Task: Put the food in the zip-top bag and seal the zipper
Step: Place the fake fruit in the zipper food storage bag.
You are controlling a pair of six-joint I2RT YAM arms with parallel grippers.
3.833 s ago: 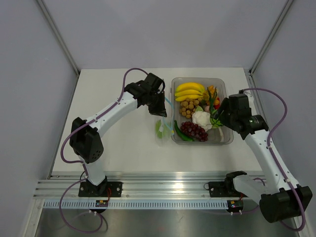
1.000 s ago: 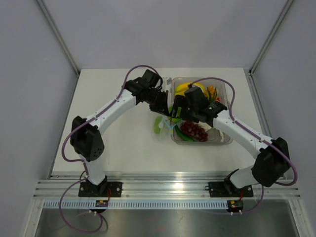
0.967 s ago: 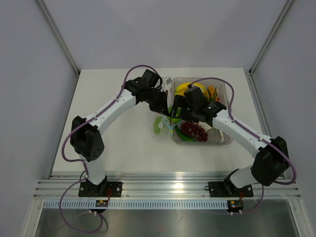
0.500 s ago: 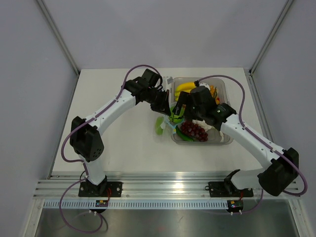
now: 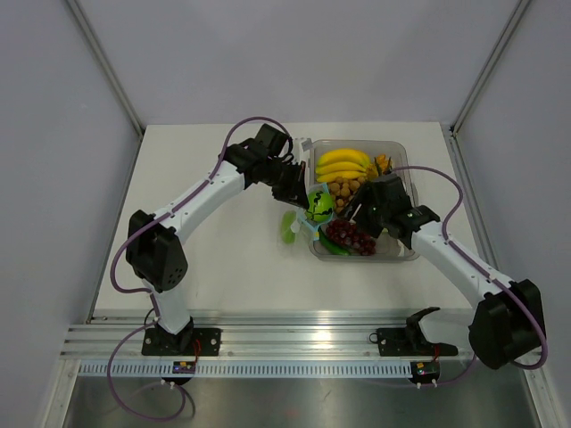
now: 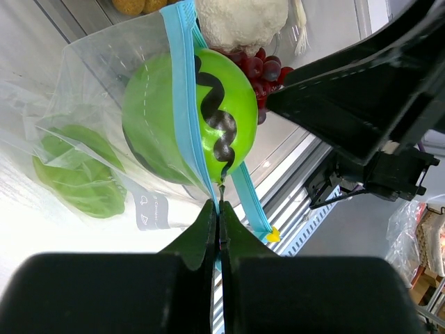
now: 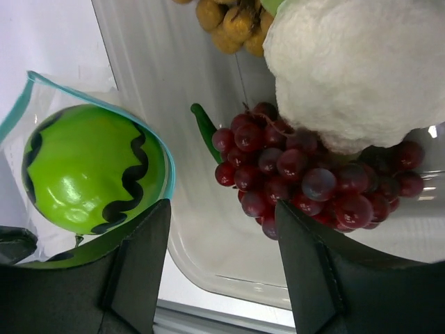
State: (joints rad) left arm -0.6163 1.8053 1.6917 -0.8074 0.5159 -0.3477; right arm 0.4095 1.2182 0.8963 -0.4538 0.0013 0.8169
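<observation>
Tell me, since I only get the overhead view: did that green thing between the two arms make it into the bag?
Observer: The left wrist view shows the green ball, marked with a black wavy line, sitting in the zip-top bag's mouth, with the zipper unsealed and running across it.
Visitor: What holds the bag up?
Observer: The left gripper is shut on the zipper's edge.
Visitor: And the other arm?
Observer: The right wrist view shows the right gripper open with nothing between its fingers, over the clear tub near the grapes.
</observation>
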